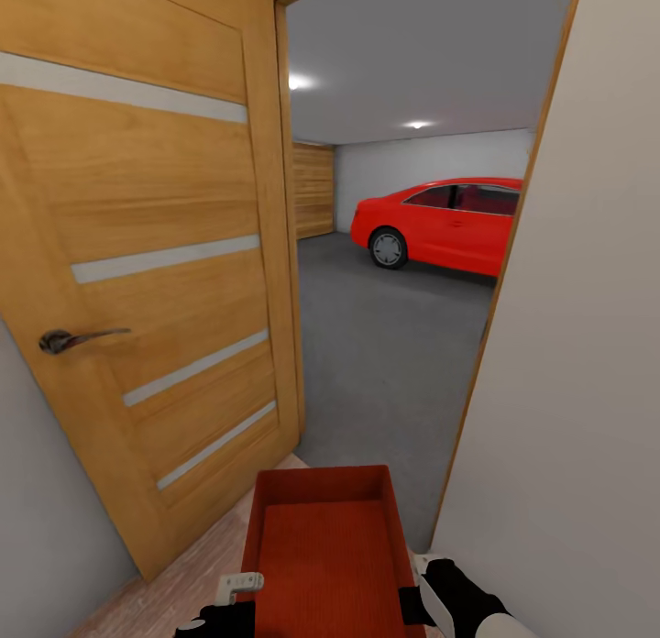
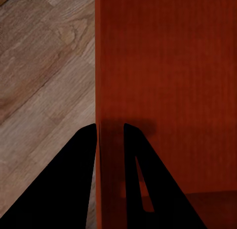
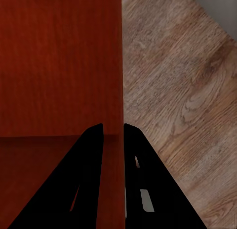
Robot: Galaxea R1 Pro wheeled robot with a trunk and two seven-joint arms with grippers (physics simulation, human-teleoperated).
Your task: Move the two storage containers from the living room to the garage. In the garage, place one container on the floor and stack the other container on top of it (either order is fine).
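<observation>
Now the bin [image 1: 325, 555] is empty, held level at the open door [image 1: 147, 280]. Left gripper [image 2: 109, 128] and right gripper [image 3: 113, 127] each pinch a side wall.

A wooden door [image 1: 147, 280] stands open at the left of the head view. It has four pale glass strips [image 1: 165, 258] across it and a dark metal lever handle [image 1: 69, 339]. Behind the doorway a red car [image 1: 449, 224] is parked near the white back wall [image 1: 422, 166]. A wood-panelled wall part [image 1: 313, 191] is left of the car. Two ceiling lights [image 1: 417, 125] shine above. A pale wall [image 1: 577, 345] is at the right, and light wood planks [image 3: 182, 91] lie below.
</observation>
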